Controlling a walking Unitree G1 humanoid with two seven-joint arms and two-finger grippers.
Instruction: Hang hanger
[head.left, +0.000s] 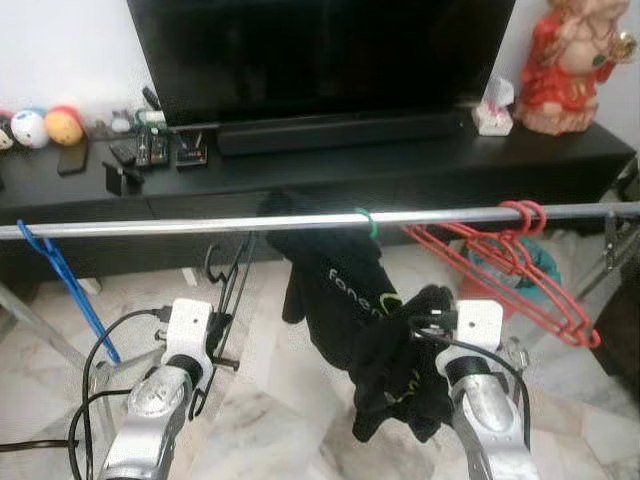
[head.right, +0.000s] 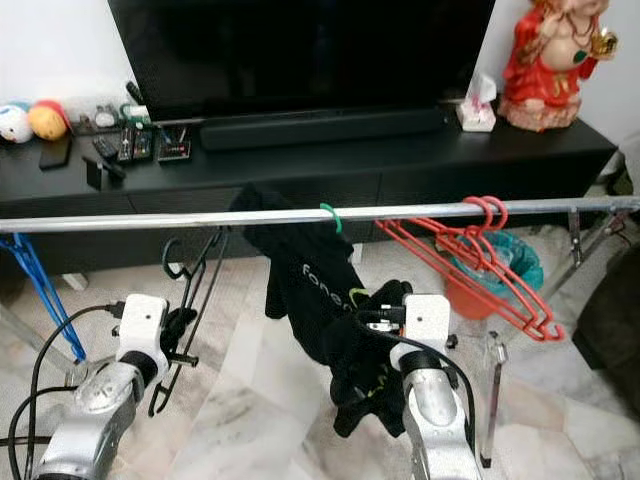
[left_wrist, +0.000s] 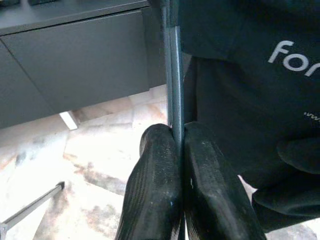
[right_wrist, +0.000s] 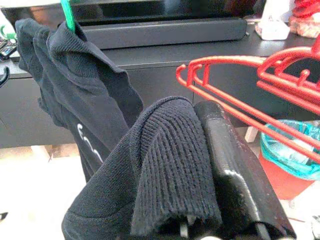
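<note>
our left tool (left_wrist: 179, 165) is pinched tight on the thin bar of a black hanger (head.left: 228, 290), which hangs below the silver rail (head.left: 200, 224), its long axis near upright and its hook turned up toward the rail. our right tool (right_wrist: 200, 165) is clamped on a fold of the dark shirt (head.left: 345, 290), draped from a green hanger hook (head.left: 367, 220). red hangers (head.left: 510, 265) hang further right on the rail.

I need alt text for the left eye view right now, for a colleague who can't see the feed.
A black garment hangs on a green hanger from a silver rail, its lower hem gripped by the right claw. The left claw holds a black hanger below the rail; red hangers hang at right, a blue one at left.
</note>
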